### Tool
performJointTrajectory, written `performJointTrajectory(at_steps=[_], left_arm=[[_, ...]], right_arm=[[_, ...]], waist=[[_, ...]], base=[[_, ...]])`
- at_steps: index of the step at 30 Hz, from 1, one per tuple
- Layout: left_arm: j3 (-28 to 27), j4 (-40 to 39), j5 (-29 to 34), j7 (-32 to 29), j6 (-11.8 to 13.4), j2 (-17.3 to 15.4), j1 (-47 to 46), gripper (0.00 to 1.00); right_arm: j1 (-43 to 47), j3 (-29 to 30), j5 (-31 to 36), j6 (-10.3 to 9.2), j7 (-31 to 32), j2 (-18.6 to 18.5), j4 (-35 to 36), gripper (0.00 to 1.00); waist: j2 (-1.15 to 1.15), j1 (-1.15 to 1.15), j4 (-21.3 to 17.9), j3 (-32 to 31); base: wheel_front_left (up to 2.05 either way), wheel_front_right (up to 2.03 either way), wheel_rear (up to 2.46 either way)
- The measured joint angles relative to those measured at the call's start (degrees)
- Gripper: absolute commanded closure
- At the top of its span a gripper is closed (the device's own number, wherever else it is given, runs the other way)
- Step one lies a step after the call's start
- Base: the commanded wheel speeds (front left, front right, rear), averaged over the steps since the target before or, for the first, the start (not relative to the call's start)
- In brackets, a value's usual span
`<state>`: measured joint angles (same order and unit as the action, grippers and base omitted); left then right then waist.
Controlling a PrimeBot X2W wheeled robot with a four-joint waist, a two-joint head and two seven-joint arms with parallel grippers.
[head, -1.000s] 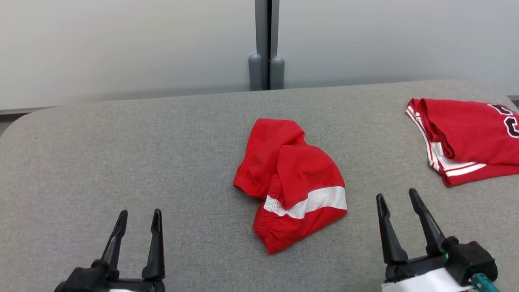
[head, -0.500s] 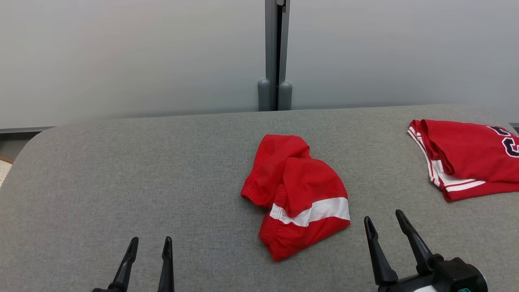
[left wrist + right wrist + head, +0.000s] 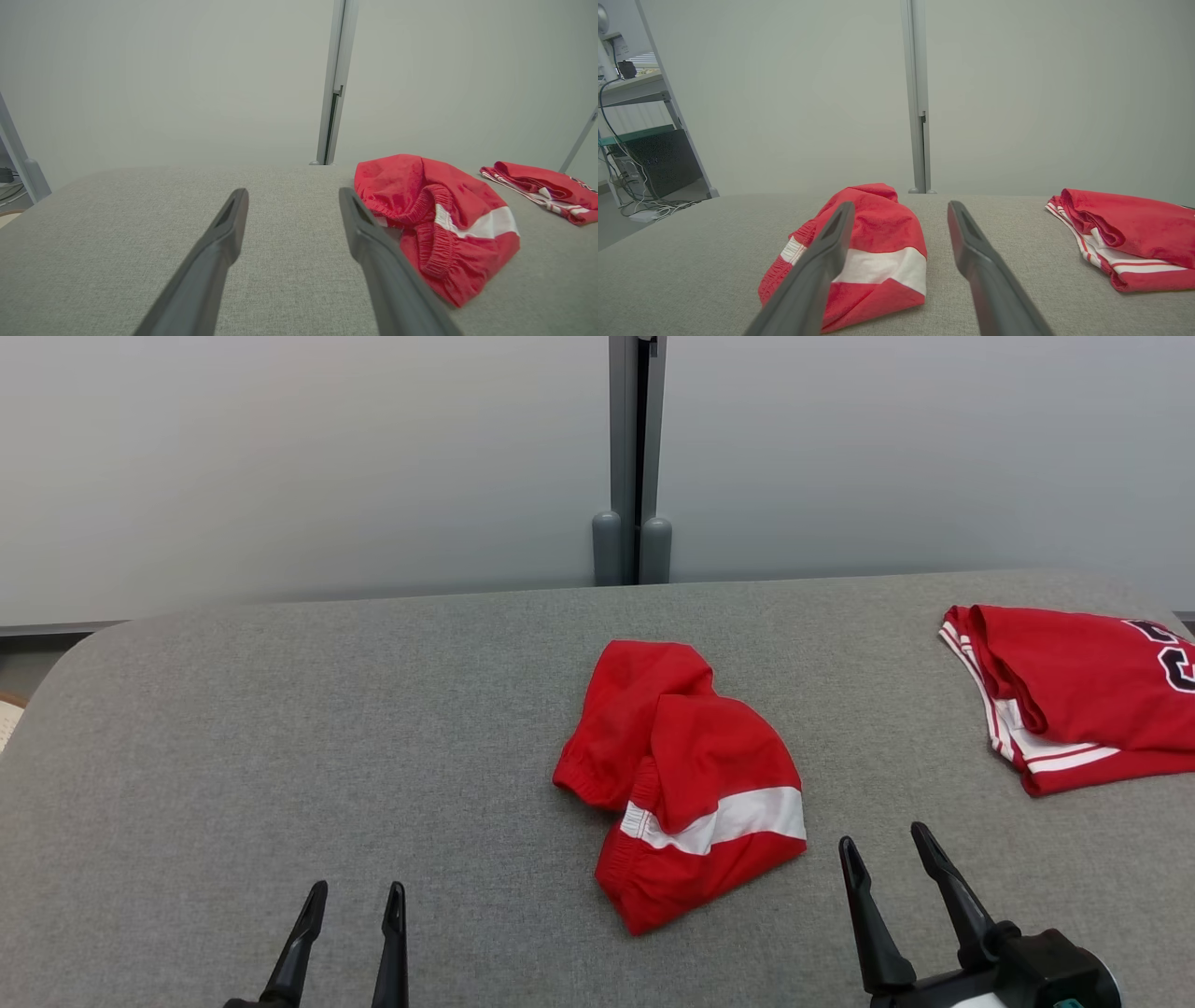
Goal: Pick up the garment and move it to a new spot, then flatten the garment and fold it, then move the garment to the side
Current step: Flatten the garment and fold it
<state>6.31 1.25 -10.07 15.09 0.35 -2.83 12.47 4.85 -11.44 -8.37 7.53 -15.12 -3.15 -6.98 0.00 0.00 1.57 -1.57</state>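
Observation:
The garment, red shorts with a white stripe, lies crumpled in the middle of the grey fabric table. My left gripper hovers open at the lower left, well apart from the cloth. At the lower right my right gripper is open too, just right of the garment's near corner. In the left wrist view the garment lies right of the open left gripper. The right wrist view has the garment ahead and left of the open right gripper. Nothing is held.
A folded red jersey with white trim lies at the table's far right, also seen as the jersey and the jersey. A pale wall with a grey post stands behind the table. Shelving with cables stands off to the left.
The head camera has tilted, so the whole picture sits lower. Both grippers show lower in the view, still open. The garment has not moved on the table.

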Motion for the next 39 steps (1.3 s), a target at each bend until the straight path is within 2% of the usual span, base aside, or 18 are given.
performJointTrajectory(at_steps=[9,11,15,18,20,22,25,29,39], left_arm=[[0.4,1.1,0.2,0.0,0.1,0.0,-0.1,0.00],[1.5,1.7,1.6,0.0,-1.1,-0.1,-0.4,0.00],[5.7,6.1,2.7,0.0,-5.1,0.0,-4.6,0.00],[10.1,13.1,-1.1,-0.2,-7.3,0.0,-9.3,0.00],[13.9,17.0,-5.2,-4.5,-7.6,-0.3,-13.4,0.00],[21.0,18.2,-10.1,-10.0,-7.8,-2.7,-18.4,0.00],[27.8,18.1,-17.5,-16.2,-7.8,-6.6,-24.4,0.00],[31.8,19.2,-22.7,-21.8,-7.8,-10.6,-29.8,0.00],[37.0,21.7,-28.1,-24.6,-7.8,-11.1,-37.6,0.00]], right_arm=[[-0.1,0.1,0.0,0.00,0.0,0.1,-0.4,0.00],[-0.1,0.1,-0.1,0.00,0.0,0.1,-0.4,0.00],[-0.2,0.2,-0.1,0.00,0.0,0.1,-0.5,0.00],[-0.5,-0.5,-0.2,0.00,0.0,0.1,-0.9,0.00],[-0.9,-1.0,-0.4,0.00,0.0,0.0,-1.2,0.00],[-1.4,-1.6,-0.6,0.00,0.0,-0.2,-1.3,0.00],[-1.5,-1.9,-0.7,0.00,0.0,-0.7,-1.6,0.00],[-2.3,-2.0,-0.8,0.00,0.0,-0.9,-1.7,0.00],[-4.3,-1.7,-0.6,0.00,0.0,-1.3,-1.1,0.00]], waist=[[0.00,0.00,-0.3,-0.2],[0.00,0.00,-0.4,-0.2],[0.00,0.00,-0.6,0.1],[0.00,0.00,-0.9,0.2],[0.00,0.00,-1.3,0.5],[0.00,0.00,-1.7,0.8],[0.00,0.00,-2.5,1.3],[0.00,0.00,-3.7,2.3],[0.00,0.00,-5.8,7.2]], base=[[0.00,0.00,0.00],[0.00,0.00,0.00],[0.00,0.00,0.00],[0.00,0.00,0.00],[0.00,0.00,0.00],[0.00,0.00,0.00],[0.00,0.00,0.00],[0.00,0.00,0.00],[0.00,0.00,0.00]])
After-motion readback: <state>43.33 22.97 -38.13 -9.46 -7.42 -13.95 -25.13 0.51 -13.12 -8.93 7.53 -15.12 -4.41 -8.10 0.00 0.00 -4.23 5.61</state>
